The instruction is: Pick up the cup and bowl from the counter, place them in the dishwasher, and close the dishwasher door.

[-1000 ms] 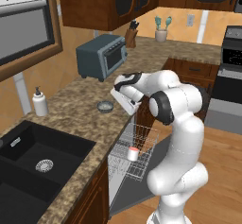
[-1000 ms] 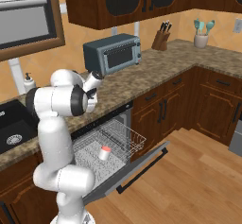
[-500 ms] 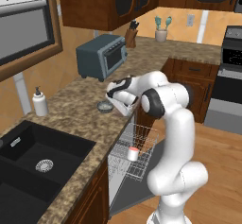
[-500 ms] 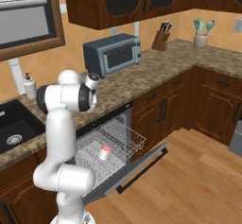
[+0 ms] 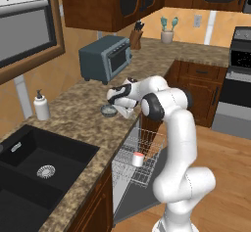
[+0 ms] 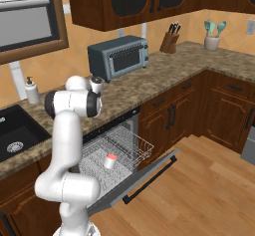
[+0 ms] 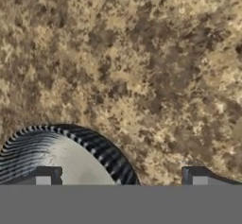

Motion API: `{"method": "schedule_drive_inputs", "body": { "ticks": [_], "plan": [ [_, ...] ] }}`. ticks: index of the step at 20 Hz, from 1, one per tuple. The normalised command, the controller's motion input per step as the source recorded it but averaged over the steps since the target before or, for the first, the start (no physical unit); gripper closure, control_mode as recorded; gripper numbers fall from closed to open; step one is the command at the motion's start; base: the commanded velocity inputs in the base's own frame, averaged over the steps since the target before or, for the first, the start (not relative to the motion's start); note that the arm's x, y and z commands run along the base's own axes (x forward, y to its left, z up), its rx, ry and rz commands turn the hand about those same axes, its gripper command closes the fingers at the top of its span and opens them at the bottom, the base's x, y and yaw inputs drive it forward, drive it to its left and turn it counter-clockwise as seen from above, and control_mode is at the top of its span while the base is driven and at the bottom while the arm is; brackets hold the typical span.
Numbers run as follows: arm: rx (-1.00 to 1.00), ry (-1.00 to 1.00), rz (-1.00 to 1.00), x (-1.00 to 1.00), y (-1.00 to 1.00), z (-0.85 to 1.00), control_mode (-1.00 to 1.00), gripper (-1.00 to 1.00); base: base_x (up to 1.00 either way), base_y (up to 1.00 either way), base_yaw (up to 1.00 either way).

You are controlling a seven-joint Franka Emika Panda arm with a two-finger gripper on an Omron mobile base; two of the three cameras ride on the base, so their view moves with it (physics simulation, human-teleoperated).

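The grey-blue bowl (image 5: 107,111) sits on the brown granite counter (image 5: 78,104) near its front edge, above the dishwasher. My gripper (image 5: 120,109) hangs low over the bowl's right side. In the hand view the bowl (image 7: 61,154) fills the lower left, and the open gripper (image 7: 122,176) straddles its right rim, with one fingertip (image 7: 46,176) over the inside and nothing held. The white cup (image 5: 138,159) with its reddish top stands in the white wire rack (image 5: 149,143); it shows again from the right as the cup (image 6: 109,161). The dishwasher door (image 6: 149,177) hangs open.
A blue-grey toaster oven (image 5: 105,58) stands at the back of the counter behind the bowl. A white soap bottle (image 5: 41,106) stands beside the black sink (image 5: 44,162). A knife block (image 5: 136,37) and a utensil holder (image 5: 166,33) are far back; a stove (image 5: 240,64) is at the right.
My arm has swung left from above the open dishwasher and stretched out over the counter, bringing the open hand down onto the bowl. The cup and the bowl have stayed put.
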Motion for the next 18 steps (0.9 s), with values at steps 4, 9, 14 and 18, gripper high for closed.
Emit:
{"method": "schedule_drive_inputs", "body": {
  "ticks": [4, 9, 14, 18],
  "plan": [
    [-0.06, 0.02, 0.00, 0.27, 0.14, -0.35, -1.00, -1.00, 0.00, 0.00, 0.00],
    [-0.03, 0.04, 0.00, -0.02, 0.03, -0.43, -1.00, 1.00, 0.00, 0.00, 0.00],
    [0.00, 0.00, -0.01, -0.45, -0.17, -0.26, -1.00, 1.00, 0.00, 0.00, 0.00],
    [0.03, 0.00, -0.05, -0.97, -0.67, -0.20, -1.00, 1.00, 0.00, 0.00, 0.00]
  ]
}}
